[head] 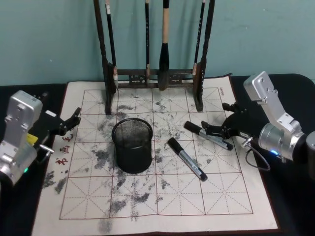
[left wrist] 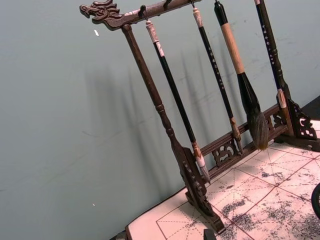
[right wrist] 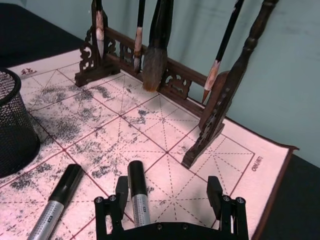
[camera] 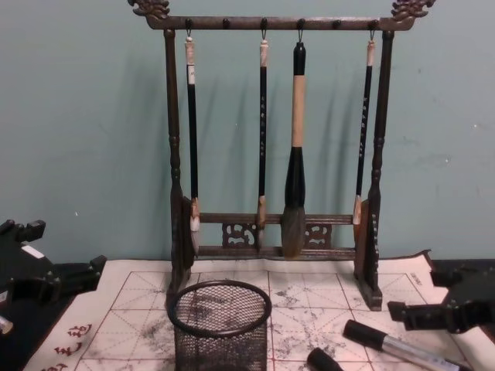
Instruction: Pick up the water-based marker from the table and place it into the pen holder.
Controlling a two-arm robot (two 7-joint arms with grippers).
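The right claw (right wrist: 167,186), open, straddles the light, stiff, slick marker (right wrist: 136,192) toward the table's (head: 231,196) right edge and would grip best mid-barrel, while the left claw (head: 73,122) idles open at the left edge.

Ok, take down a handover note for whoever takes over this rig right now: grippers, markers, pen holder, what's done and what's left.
Right gripper: jaws open, low over the mat, cap end of the right-hand marker between them, not gripped.
Left gripper: open, idle at the mat's left edge.
Second marker lies flat nearer the pen holder, which stands upright and looks empty.
Done: nothing placed.
Left: close, lift, drop the marker in.
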